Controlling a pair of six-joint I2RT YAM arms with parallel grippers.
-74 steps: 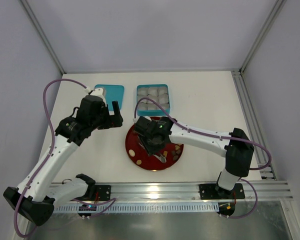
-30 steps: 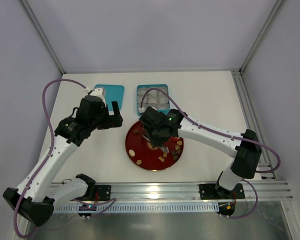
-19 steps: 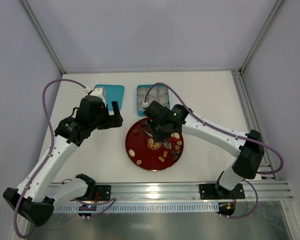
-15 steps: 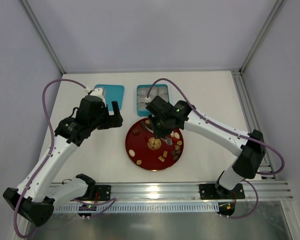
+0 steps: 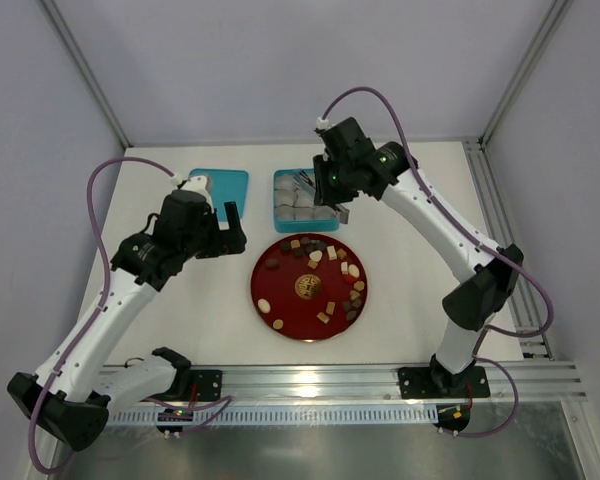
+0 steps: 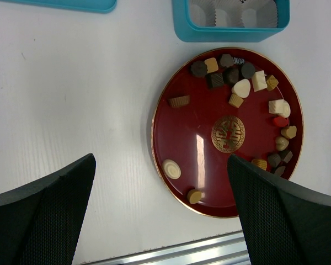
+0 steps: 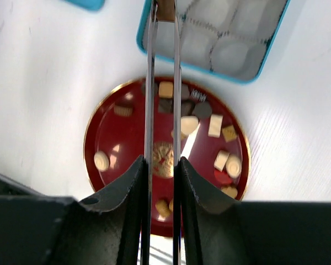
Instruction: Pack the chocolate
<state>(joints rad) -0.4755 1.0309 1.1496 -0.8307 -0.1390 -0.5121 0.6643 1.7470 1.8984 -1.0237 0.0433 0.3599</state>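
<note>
On the bench (image 5: 410, 250), the left end effector (image 5: 232, 224) hangs near the teal lid (image 5: 223, 183); its wrist view shows the fingers (image 6: 41, 215) spread wide, gripping nothing. The chocolate (image 6: 241, 87) lies scattered on the red plate (image 6: 194, 124). Only the right wrist view reveals the right end effector (image 7: 165, 4) narrowed on metal tongs that pinch a brown piece (image 7: 165, 11) above the teal box (image 6: 231, 34) of paper cups (image 6: 207, 14), a detail the overhead camera cannot resolve.

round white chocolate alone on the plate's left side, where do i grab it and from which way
Pinch the white disc across its rim, coming straight down from above. It lies flat and alone on the plate, so both sides look free.
</note>
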